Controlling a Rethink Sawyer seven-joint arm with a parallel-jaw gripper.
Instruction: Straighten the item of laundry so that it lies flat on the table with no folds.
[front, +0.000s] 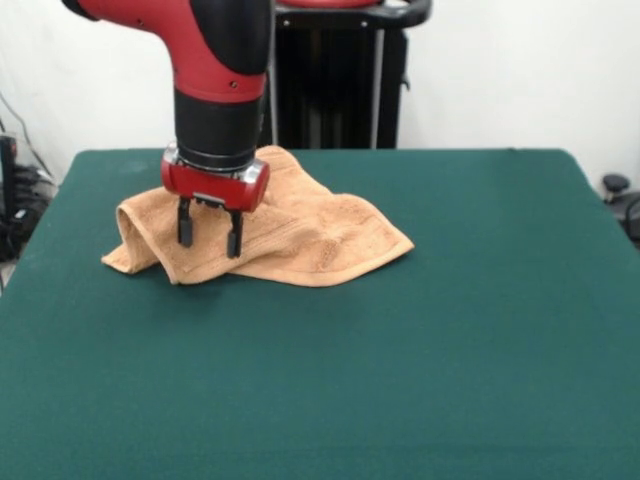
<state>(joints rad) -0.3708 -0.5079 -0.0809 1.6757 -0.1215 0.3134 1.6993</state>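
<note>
The item of laundry (300, 230) is an orange-tan terry towel lying rumpled on the far left part of the green table (400, 380). Its left side is bunched and folded over, with a raised hump. Its right corner lies flatter and points right. My gripper (209, 238) hangs over the towel's left-centre. The two black fingers (185, 225) stand apart, open, with their tips down at the towel's surface. Nothing is clamped between them. The arm hides the towel's far middle part.
The black pedestal (340, 80) stands behind the table's far edge. Cables and dark gear (15, 200) sit off the table's left side, and a black knob (615, 185) shows beyond the right edge.
</note>
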